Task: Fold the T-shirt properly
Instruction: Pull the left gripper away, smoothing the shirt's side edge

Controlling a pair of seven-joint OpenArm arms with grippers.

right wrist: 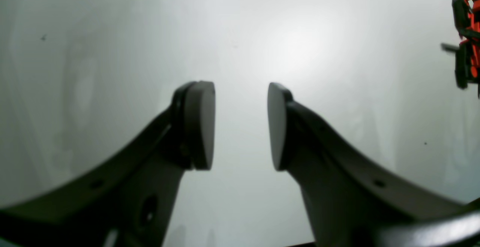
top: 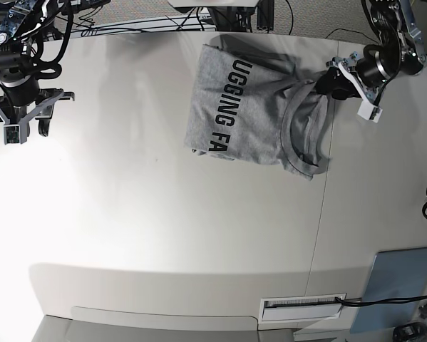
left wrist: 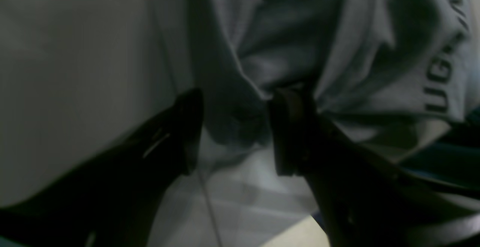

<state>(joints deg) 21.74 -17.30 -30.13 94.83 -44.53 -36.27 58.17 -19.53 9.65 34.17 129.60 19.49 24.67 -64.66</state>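
The base view looks straight down on the white table [top: 163, 214]. The left wrist view peers close at the T-shirt [left wrist: 300, 44] [top: 249, 114], shared with base. The right wrist view faces bare tabletop well away from it.

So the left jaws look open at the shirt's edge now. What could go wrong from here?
1. In the left wrist view, cloth of the T-shirt bunches against one finger of the left gripper, so pulling away may drag it.
2. The T-shirt lies rumpled and partly doubled over, lettering skewed; folding from this could lock in creases.
3. The right gripper is open over bare table, far off, so it cannot steady the cloth.
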